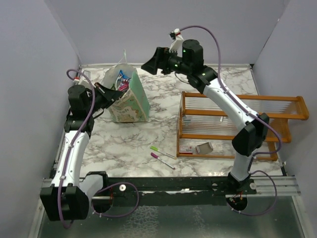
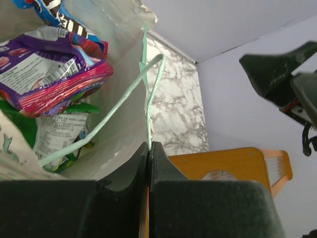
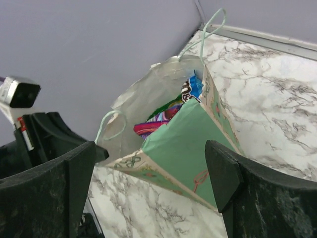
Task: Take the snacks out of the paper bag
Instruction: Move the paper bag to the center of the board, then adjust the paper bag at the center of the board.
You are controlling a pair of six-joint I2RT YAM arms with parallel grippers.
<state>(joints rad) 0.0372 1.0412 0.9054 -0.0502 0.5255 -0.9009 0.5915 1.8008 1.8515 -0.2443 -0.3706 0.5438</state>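
The mint-green paper bag [image 1: 132, 101] stands at the back left of the marble table, its mouth gaping. Shiny snacks [image 1: 123, 79] fill it: a purple-pink packet [image 2: 49, 74], a blue one [image 2: 44, 10] and a green one [image 2: 20, 129]. My left gripper [image 1: 113, 94] sits at the bag's left rim. In the left wrist view this gripper [image 2: 149, 146] is shut on the bag's pale string handle [image 2: 119, 104]. My right gripper [image 1: 150, 65] hovers open above and to the right of the bag. From its wrist, the gripper [image 3: 151, 163] frames the bag [image 3: 183, 144] and the snacks [image 3: 163, 119] from a distance.
An orange wooden rack [image 1: 233, 124] stands on the right half of the table, with two small flat packets [image 1: 203, 148] lying at its front. Two thin pens [image 1: 162, 153], green and pink, lie near the table's middle front. Grey walls close in the back and sides.
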